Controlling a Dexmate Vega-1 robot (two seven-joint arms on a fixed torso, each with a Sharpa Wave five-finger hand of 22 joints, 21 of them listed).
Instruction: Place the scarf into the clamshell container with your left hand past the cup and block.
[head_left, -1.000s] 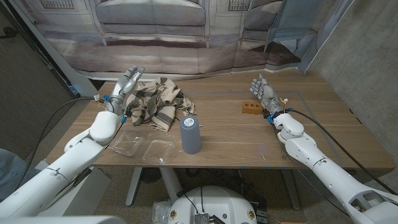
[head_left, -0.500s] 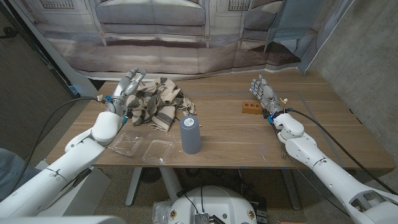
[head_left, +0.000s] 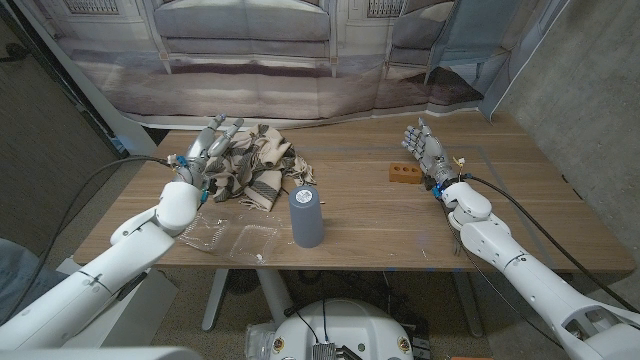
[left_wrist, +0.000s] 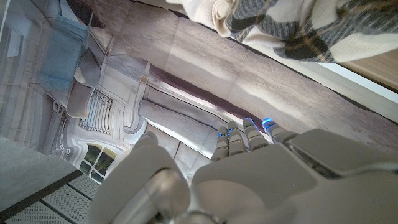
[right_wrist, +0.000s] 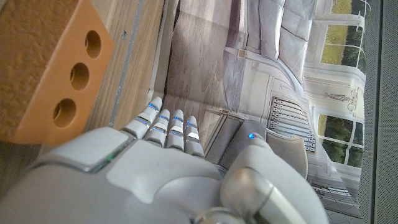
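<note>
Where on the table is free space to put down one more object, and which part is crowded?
Bare wood lies between the grey cup and the orange block, and along the front edge right of the cup. The left side is crowded: scarf, left hand, clamshell container.

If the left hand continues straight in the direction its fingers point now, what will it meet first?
Most likely the scarf. In the head view the left hand is open at the scarf's left edge, fingers aimed away from the robot. Depth is unclear; it might pass just beside the cloth toward the backdrop.
</note>
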